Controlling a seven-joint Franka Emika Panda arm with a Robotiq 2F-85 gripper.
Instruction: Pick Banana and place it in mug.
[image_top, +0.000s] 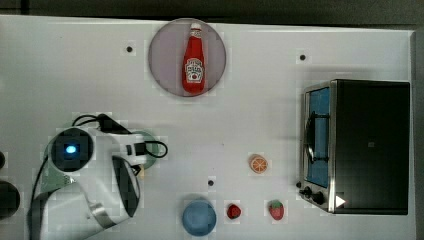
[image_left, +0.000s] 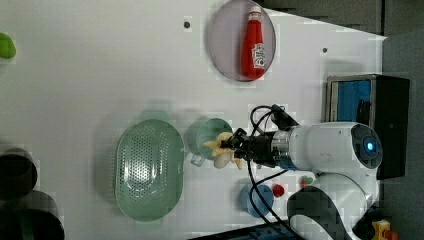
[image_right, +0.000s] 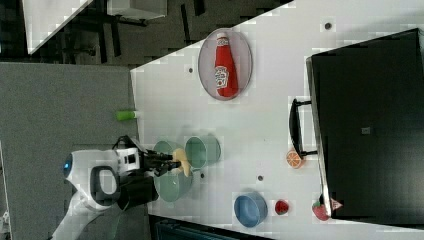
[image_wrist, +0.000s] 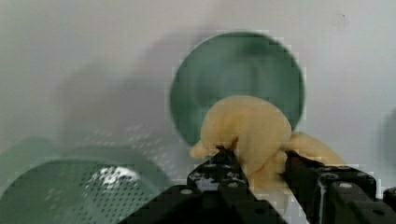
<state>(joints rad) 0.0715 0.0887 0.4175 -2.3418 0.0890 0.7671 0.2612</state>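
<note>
The white table (image_top: 250, 115) lay under me; my gripper (image_wrist: 259, 170) squeezed the banana (image_wrist: 250, 133) tight (pale and lumpy); I held it up in the air, just over the green mug (image_wrist: 236, 77).

We see a ketchup bottle (image_top: 194, 61) on a grey plate (image_top: 165, 70) at the top view's upper centre, a toaster oven (image_top: 367, 145) right, a blue cup (image_top: 199, 218) below.

arm (image_top: 95, 175) over mug (image_top: 150, 142) | ketchup bottle (image_top: 194, 62) on plate (image_top: 165, 55)
</note>
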